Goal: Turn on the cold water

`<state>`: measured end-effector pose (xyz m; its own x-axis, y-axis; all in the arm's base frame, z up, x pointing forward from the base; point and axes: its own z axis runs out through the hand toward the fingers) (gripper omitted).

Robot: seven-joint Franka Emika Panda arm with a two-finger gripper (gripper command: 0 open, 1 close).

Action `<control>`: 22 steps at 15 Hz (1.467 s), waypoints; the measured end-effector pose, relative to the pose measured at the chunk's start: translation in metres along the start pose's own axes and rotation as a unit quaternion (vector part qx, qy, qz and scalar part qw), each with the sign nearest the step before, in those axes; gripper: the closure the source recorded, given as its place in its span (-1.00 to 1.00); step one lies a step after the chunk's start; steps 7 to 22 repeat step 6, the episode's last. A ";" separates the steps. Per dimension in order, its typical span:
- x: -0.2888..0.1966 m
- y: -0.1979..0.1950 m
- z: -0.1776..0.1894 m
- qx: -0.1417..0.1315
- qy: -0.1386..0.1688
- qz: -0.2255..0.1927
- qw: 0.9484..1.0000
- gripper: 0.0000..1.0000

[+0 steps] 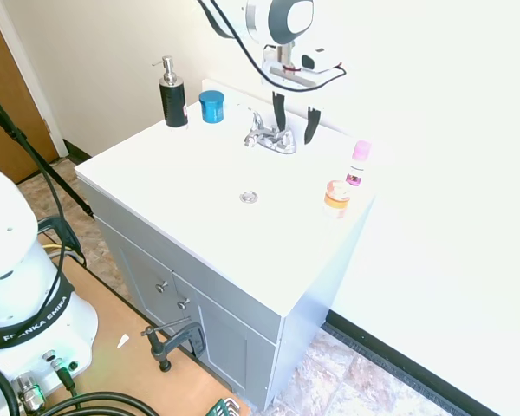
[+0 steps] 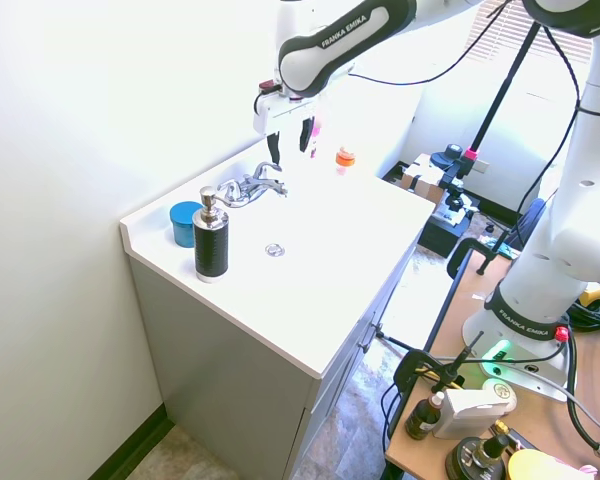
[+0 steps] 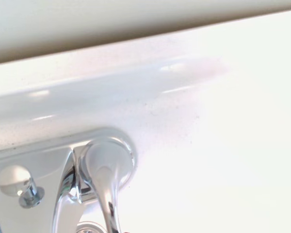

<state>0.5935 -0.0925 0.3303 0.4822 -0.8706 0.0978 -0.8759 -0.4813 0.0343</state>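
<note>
Jaws spread apart, empty, hovering just above the faucet; descending off-line could catch the wrong lever.

White sink top with a shiny chrome tap. At ten o'clock from the tap, a blue jar and a black soap bottle with silver pump. Black gripper fingers on a white arm.
</note>
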 end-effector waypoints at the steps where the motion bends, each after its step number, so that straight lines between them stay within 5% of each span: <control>1: -0.002 0.003 -0.008 0.010 -0.010 -0.001 1.000 -1.00; 6: -0.040 0.046 -0.080 0.063 -0.055 -0.047 0.995 -1.00; 22: -0.040 0.046 -0.080 0.063 -0.055 -0.047 0.995 -1.00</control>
